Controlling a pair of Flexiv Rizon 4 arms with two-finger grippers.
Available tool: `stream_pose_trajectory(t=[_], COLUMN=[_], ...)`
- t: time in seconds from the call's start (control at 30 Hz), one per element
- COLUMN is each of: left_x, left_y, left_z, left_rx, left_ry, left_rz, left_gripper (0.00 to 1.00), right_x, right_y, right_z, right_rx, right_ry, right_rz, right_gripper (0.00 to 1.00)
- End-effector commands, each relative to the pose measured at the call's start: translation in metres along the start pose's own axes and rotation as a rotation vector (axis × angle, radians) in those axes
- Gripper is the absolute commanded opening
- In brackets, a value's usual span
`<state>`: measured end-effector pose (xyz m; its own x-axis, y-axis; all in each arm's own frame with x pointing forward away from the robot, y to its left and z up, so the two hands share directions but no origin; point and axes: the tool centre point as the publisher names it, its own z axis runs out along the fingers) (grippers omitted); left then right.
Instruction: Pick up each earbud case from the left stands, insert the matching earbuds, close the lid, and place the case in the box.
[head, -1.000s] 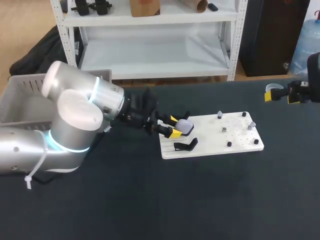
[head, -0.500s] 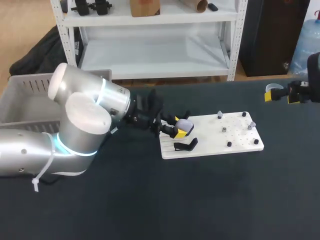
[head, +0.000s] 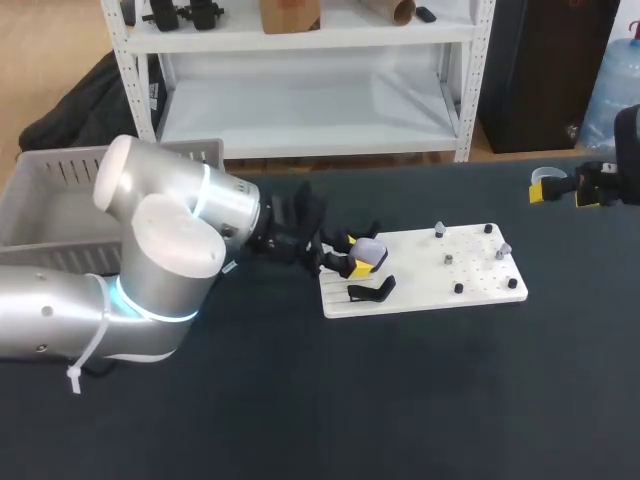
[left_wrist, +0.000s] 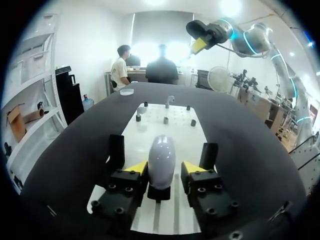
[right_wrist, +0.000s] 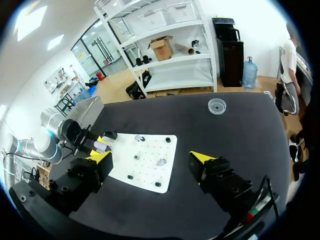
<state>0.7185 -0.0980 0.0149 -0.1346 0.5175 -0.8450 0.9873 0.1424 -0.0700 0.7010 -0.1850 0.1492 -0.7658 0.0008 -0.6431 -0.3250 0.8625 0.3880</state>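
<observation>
A pale lilac earbud case (head: 371, 250) stands on a black stand at the left end of the white pegboard (head: 430, 290). My left gripper (head: 354, 260) reaches in from the left and is closing on it. In the left wrist view the case (left_wrist: 161, 160) sits upright between the yellow fingertips (left_wrist: 139, 167), which are closing in on its two sides. A second black stand (head: 372, 290) nearer the front is bare. Small earbuds (head: 503, 249) sit on pegs at the board's right half. My right gripper (head: 560, 188) hangs open at the table's far right edge, holding nothing (right_wrist: 150, 160).
A grey slatted box (head: 50, 190) stands at the table's far left, behind my left arm. A small clear dish (right_wrist: 217, 105) lies on the dark tabletop beyond the board. Black pegs (head: 458, 288) stick up from the board.
My left gripper has slid slightly to the right along the case and its fingers have narrowed around it. The right arm has not moved.
</observation>
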Motion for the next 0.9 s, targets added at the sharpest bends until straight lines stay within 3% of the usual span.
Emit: stream_pose_trajectory(t=[0.03,0.17,0.37,0.4,0.9], left_x=[0.002,0.002,0.002,0.002,-0.008], left_y=[0.000,0.002,0.002,0.002,0.002], left_z=[0.001,0.002,0.003,0.003,-0.013], left_rx=[-0.006,-0.002,0.005,0.005,0.008], left_ry=[-0.015,-0.022,-0.021,-0.022,-0.041], left_rz=[0.001,-0.001,-0.002,-0.002,0.023], left_gripper=[0.38,0.31,0.09,0.00,0.00], right_x=[0.000,0.000,0.000,0.000,0.000], right_y=[-0.001,-0.001,-0.001,-0.001,-0.001], right_z=[0.000,0.000,0.000,0.000,0.000], right_rx=[-0.001,-0.001,-0.001,-0.001,-0.001], right_ry=[0.001,0.001,0.001,0.001,0.001], right_rz=[-0.001,-0.001,-0.001,-0.001,-0.001], right_gripper=[1.00,1.00,1.00,1.00,1.00])
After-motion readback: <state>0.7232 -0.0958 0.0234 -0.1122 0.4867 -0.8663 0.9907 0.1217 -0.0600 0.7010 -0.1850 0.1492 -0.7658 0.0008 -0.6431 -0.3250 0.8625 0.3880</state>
